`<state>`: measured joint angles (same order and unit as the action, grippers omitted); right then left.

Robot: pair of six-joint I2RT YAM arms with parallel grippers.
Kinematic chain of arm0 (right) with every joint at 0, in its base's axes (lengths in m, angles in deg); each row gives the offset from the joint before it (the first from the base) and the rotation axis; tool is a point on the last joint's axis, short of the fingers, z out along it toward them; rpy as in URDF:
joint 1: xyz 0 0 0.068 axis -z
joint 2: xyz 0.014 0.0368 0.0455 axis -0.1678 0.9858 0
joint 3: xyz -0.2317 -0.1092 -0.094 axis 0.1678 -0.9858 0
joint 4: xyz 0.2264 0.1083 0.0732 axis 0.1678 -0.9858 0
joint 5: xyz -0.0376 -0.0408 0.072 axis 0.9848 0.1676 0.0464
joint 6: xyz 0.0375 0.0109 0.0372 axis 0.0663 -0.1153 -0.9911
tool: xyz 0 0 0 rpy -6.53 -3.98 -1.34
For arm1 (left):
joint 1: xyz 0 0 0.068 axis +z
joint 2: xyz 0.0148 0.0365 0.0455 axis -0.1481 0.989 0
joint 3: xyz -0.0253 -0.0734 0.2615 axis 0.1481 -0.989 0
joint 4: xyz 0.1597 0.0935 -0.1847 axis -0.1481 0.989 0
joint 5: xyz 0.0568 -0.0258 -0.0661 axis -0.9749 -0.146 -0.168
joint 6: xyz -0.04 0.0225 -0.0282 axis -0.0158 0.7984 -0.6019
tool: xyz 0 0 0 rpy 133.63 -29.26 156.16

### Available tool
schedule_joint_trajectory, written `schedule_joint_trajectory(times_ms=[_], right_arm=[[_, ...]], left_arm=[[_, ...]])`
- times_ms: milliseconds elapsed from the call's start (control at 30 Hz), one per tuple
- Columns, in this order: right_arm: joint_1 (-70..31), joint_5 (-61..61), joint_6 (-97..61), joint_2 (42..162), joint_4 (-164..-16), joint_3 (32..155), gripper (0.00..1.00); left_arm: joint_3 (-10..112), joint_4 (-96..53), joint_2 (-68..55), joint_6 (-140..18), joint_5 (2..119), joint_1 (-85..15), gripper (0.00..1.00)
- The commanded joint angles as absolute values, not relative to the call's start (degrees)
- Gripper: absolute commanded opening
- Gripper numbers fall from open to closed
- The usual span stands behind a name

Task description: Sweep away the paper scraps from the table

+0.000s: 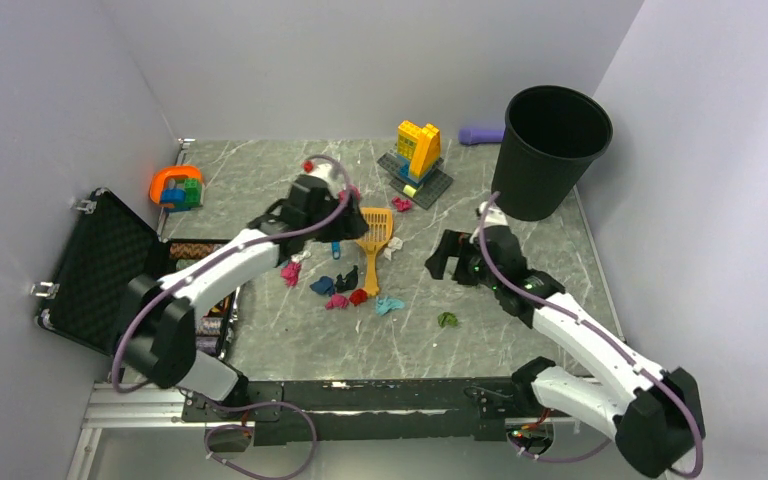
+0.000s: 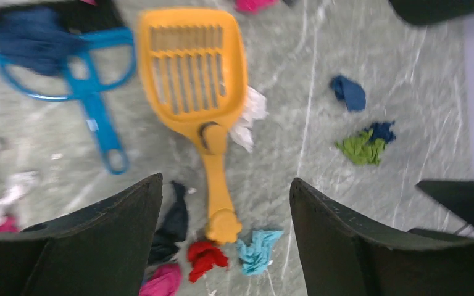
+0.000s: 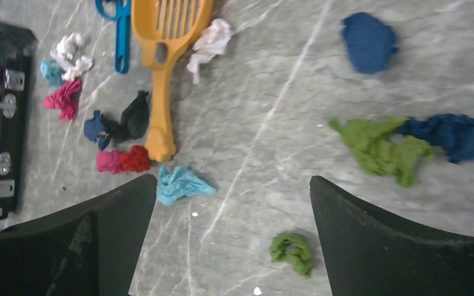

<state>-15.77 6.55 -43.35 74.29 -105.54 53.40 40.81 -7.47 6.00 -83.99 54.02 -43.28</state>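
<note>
Paper scraps lie on the grey marble table (image 1: 520, 300): magenta (image 1: 290, 270), dark blue (image 1: 322, 286), red (image 1: 358, 296), teal (image 1: 388, 305) and green (image 1: 447, 319). My left gripper (image 1: 343, 215) is open and empty above an orange slotted scoop (image 2: 191, 68). In its wrist view the gripper (image 2: 225, 185) hangs over the scoop's handle, with red (image 2: 205, 258) and teal (image 2: 256, 250) scraps just beyond the handle's end. My right gripper (image 1: 448, 258) is open and empty. In its wrist view the gripper (image 3: 232, 180) hangs over bare table, with a small green wad (image 3: 293, 251) between the fingers.
A blue hand brush (image 2: 92, 98) lies left of the scoop. A black bin (image 1: 552, 150) stands at the back right. A yellow brick build (image 1: 417, 155) is at the back, an orange-blue toy (image 1: 175, 188) at the back left. An open black case (image 1: 100, 270) is on the left.
</note>
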Motion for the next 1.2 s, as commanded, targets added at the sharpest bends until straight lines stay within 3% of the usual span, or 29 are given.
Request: schedule_joint_trajectory(times_ms=[0, 233, 300, 500, 833, 1167], right_arm=[[-24.4, 16.1, -46.3, 79.6, -99.6, 58.0, 0.98], [-37.0, 31.7, -47.9, 95.0, -98.1, 66.4, 0.91], [-38.2, 33.5, -48.4, 100.3, -98.3, 69.2, 0.85], [-39.6, 33.5, -48.7, 111.4, -97.5, 75.6, 0.69], [-41.4, 32.6, -48.4, 123.2, -97.2, 83.5, 0.54], [-41.5, 31.7, -50.2, 130.5, -97.0, 86.5, 0.49]], left_arm=[[35.5, -10.8, -3.5, -83.7, 58.8, -36.1, 0.79], [20.0, -17.5, -14.0, -86.2, 55.9, -31.4, 0.74], [16.4, -18.6, -16.5, -86.2, 54.8, -31.1, 0.75], [12.7, -16.5, -22.2, -84.7, 51.0, -30.5, 0.74], [8.9, -16.4, -27.4, -84.0, 48.3, -30.3, 0.74], [8.6, -15.9, -27.5, -82.3, 48.1, -29.4, 0.74]])
